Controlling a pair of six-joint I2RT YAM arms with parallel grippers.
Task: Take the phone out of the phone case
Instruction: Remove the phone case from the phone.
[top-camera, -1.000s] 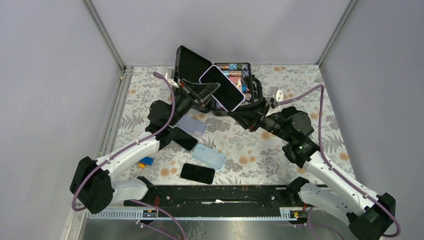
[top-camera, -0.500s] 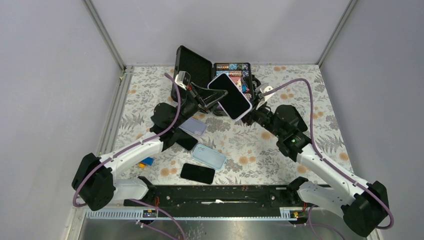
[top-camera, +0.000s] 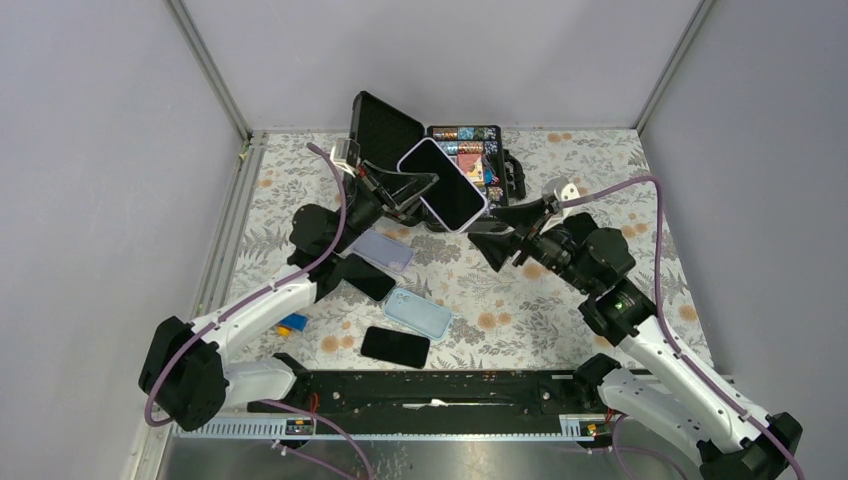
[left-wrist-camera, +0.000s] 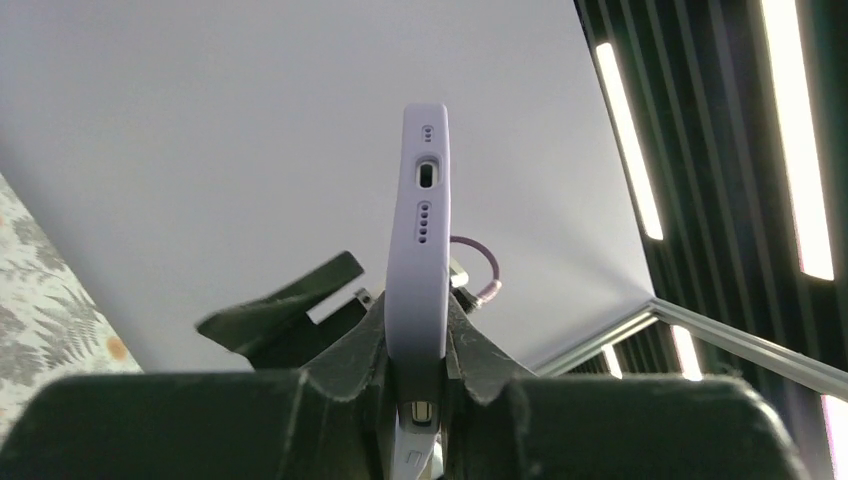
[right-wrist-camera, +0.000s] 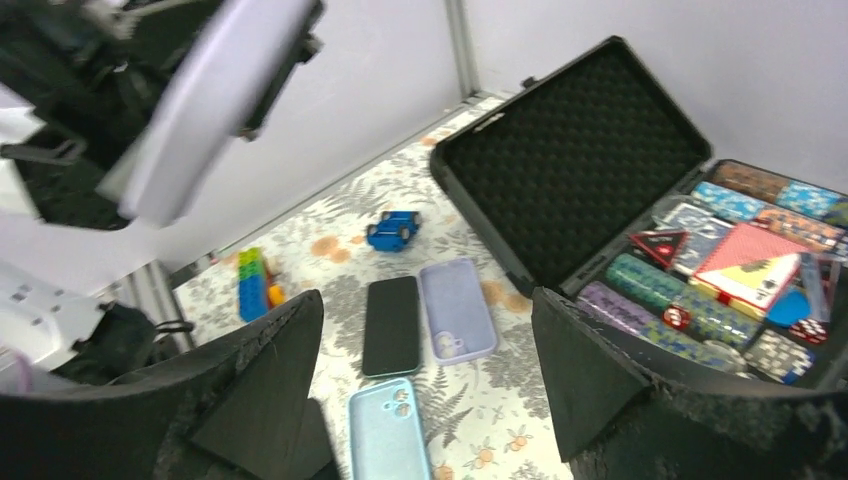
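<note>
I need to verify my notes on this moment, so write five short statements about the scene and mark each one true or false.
1. The left tool is shut on the phone, held above the table. True.
2. The right tool also clamps the phone. False: it is open and apart from the phone.
3. The held phone is bare. False: a lilac case wraps it.
4. A light blue case lies on the table. True.
5. The black carrying case has its lid closed. False: the lid stands open.
</note>
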